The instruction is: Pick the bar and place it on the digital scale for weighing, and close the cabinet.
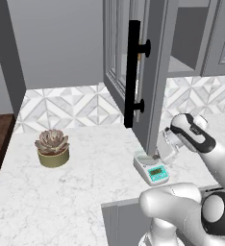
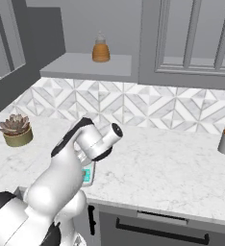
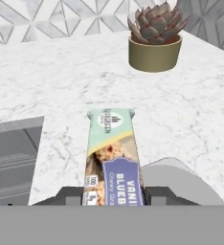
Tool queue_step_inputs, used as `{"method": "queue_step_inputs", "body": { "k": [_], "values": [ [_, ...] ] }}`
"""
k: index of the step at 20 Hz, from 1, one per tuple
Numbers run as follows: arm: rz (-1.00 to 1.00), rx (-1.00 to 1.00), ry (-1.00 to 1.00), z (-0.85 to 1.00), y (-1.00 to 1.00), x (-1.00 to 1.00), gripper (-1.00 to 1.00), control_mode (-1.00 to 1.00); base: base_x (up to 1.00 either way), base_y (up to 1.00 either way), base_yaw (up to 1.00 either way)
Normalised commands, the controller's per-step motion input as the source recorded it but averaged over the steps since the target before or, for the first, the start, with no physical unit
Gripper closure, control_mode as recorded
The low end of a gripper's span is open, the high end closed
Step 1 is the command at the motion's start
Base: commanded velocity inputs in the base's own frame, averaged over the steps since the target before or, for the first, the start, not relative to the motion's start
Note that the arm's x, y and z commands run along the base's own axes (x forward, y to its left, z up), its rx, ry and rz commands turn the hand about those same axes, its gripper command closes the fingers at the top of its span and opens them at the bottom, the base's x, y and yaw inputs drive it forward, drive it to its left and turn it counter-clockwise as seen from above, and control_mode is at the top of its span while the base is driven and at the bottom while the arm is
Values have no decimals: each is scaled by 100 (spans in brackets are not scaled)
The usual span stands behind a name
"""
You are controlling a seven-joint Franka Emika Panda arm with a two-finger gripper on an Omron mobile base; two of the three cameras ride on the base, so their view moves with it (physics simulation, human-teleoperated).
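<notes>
My gripper [image 3: 113, 195] fingers clenching the bar [image 3: 111, 158] from both sides, bar sticking forward over the grey plate of the digital scale [image 1: 151, 169], its near end cut off, potted succulent [image 3: 155, 39] sitting beyond, the cabinet [image 1: 129, 67] door hanging open above.

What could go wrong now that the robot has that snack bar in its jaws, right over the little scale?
The bar is gripped at one end and sticks far out past the jaws, so it might tip off the digital scale's small plate when released. The cabinet door hangs open just above the scale, so the arm could bump it when lifting away. The potted succulent stands well clear, so little risk there.
</notes>
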Motion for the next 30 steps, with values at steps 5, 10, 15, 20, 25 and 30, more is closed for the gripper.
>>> {"method": "queue_step_inputs", "body": {
  "k": [5,10,15,20,25,30],
  "values": [
    [3,0,0,-30,0,37,100,-100,0,0,0],
    [1,0,0,-28,0,34,100,-100,0,0,0],
    [1,0,0,-29,0,23,100,-100,0,0,0],
    [1,0,0,-23,0,8,100,-100,0,0,0],
    [4,0,0,-14,0,-14,-100,-100,0,0,0],
    [3,0,0,-9,0,-19,-100,-100,0,0,0]
  ]
}}
